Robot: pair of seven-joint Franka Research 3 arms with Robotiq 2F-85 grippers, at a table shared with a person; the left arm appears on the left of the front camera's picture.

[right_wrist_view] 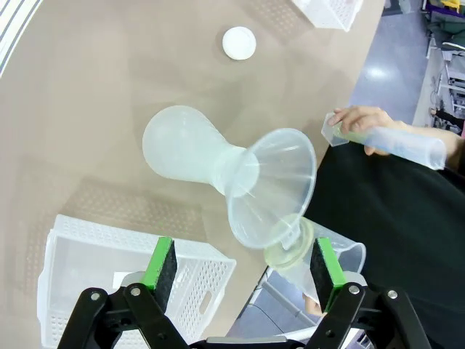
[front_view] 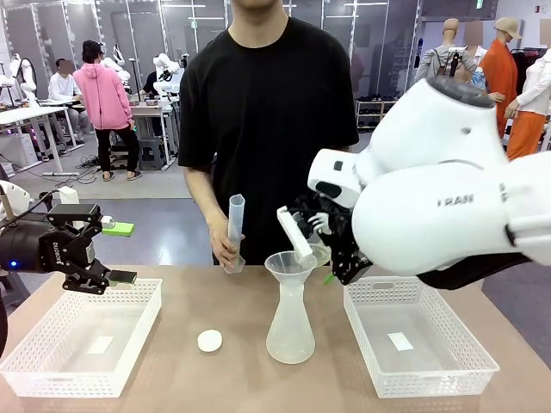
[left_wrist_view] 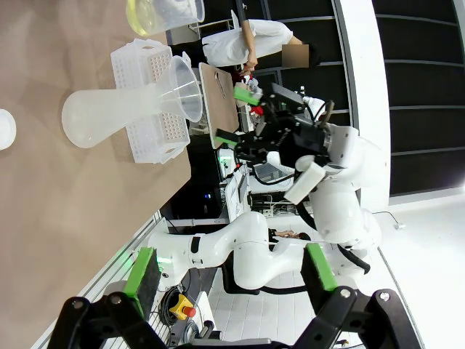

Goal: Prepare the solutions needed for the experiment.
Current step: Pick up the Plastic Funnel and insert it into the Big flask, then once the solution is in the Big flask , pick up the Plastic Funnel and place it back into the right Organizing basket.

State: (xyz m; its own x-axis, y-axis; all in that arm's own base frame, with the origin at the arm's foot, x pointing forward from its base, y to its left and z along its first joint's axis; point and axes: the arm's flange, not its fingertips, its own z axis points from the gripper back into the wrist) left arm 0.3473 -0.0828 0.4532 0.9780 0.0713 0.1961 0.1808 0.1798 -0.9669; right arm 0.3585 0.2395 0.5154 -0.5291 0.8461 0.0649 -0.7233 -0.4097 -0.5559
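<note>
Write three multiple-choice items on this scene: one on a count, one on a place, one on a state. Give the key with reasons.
1. How many white baskets stand on the table? A one; B two; C four.
2. Where does the white stopper lie? A inside a basket; B on the table beside the flask; C in the flask's neck.
3. How do the left gripper's fingers stand? A shut tight; B shut on the flask; C open, empty.
Key: 1 B, one stands at each side of the flask. 2 B, it rests on bare tabletop left of the flask. 3 C, the green pads are wide apart with nothing between them.
</note>
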